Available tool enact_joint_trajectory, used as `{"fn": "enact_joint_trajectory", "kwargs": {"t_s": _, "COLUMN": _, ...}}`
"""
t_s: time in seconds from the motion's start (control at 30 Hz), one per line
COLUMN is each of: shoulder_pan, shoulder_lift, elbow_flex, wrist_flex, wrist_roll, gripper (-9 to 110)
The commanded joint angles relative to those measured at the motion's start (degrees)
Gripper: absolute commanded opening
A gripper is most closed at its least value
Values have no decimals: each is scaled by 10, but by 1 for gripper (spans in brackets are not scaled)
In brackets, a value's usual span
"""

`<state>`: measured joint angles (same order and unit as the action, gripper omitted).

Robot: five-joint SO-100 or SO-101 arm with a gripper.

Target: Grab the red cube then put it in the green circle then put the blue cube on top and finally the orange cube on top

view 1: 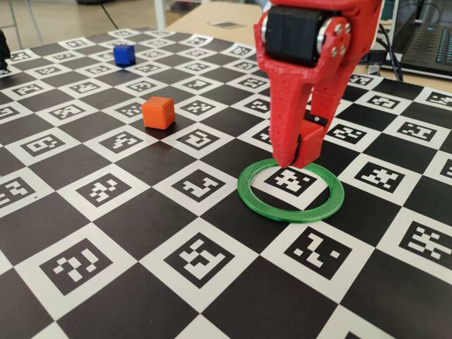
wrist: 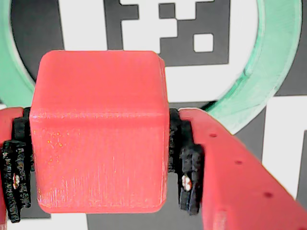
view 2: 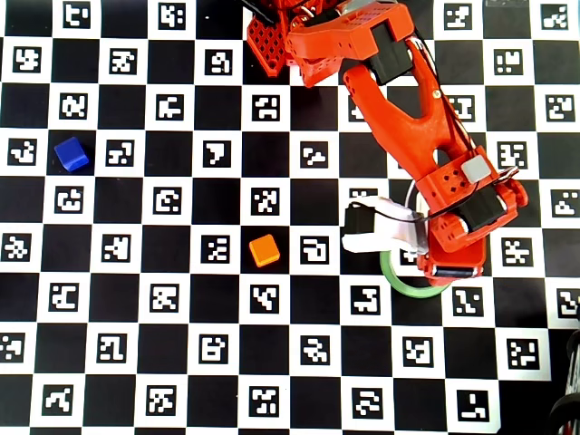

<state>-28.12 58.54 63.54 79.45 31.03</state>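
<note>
Gripping the red cube, the gripper has its black pads pressed to both cube sides, over the green circle; the wrist view shows this. In the fixed view the fingers partly hide it. Overhead: orange cube left of the ring, blue cube far left. No readable writing, only coded markers on the checkered board.
</note>
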Motion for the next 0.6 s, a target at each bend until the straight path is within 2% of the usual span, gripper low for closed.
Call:
{"fn": "enact_joint_trajectory", "kwargs": {"t_s": 0.0, "shoulder_pan": 4, "shoulder_lift": 8, "elbow_flex": -2, "wrist_flex": -9, "wrist_roll": -4, "gripper": 3}}
{"fn": "enact_joint_trajectory", "kwargs": {"t_s": 0.57, "shoulder_pan": 4, "shoulder_lift": -6, "elbow_flex": 33, "wrist_flex": -45, "wrist_roll": -27, "gripper": 3}}
